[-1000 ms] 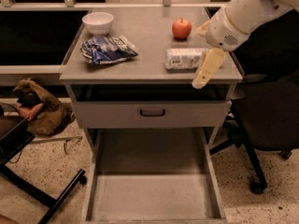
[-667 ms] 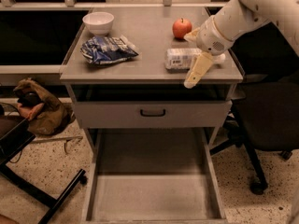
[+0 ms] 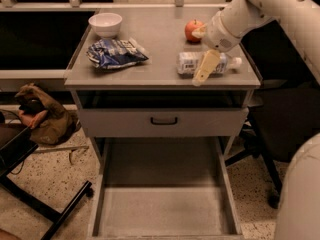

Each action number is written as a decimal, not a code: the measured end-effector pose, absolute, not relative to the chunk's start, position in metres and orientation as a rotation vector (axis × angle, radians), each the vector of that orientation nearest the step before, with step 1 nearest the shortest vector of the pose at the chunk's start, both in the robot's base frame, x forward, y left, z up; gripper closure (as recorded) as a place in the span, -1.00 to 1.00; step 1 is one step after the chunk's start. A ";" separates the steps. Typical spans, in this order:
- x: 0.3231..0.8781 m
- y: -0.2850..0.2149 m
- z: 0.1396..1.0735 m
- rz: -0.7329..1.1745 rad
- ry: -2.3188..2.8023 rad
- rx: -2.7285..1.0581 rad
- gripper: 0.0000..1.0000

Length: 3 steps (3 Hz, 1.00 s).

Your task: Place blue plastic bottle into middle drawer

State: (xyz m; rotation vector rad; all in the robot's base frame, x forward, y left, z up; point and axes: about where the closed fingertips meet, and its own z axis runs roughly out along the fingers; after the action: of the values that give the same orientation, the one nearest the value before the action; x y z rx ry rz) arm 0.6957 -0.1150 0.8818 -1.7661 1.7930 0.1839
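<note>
A small clear plastic bottle with a pale bluish-white label and a white cap (image 3: 187, 63) lies on its side on the grey desk top (image 3: 160, 34). It is near the front right corner and roughly parallel to the front edge, with its cap pointing at the right edge.

The robot's cream-coloured gripper (image 3: 205, 67) comes down from the white arm (image 3: 260, 9) that enters over the rear right corner. It slants across the middle of the blue plastic bottle, hiding the part between label and cap. Its tip ends just in front of the bottle, close to the desk's front edge. Whether it touches the bottle cannot be told, but the gripper is open.

A red apple (image 3: 192, 30) sits behind the bottle, towards the rear edge and just beside the arm's wrist. A crumpled blue-and-white foil snack bag (image 3: 115, 53) lies by the left edge. A white bowl (image 3: 105, 24) stands behind it, near the rear left corner.

Below the top, a grey drawer front with a black handle (image 3: 164, 121) is nearly closed. Lower down, the wide grey metal middle drawer (image 3: 165, 204) is pulled far out towards the camera, its flat floor bare.

A black office chair (image 3: 280, 134) stands beyond the desk's right edge. A brown bag (image 3: 42, 116) lies on the speckled floor to the left.
</note>
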 end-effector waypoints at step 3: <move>0.732 -0.131 0.847 0.186 1.814 -1.729 -1.00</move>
State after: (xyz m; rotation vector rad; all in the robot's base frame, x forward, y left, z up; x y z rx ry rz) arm 0.7323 -0.1314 0.8467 -1.7293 1.8138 0.1858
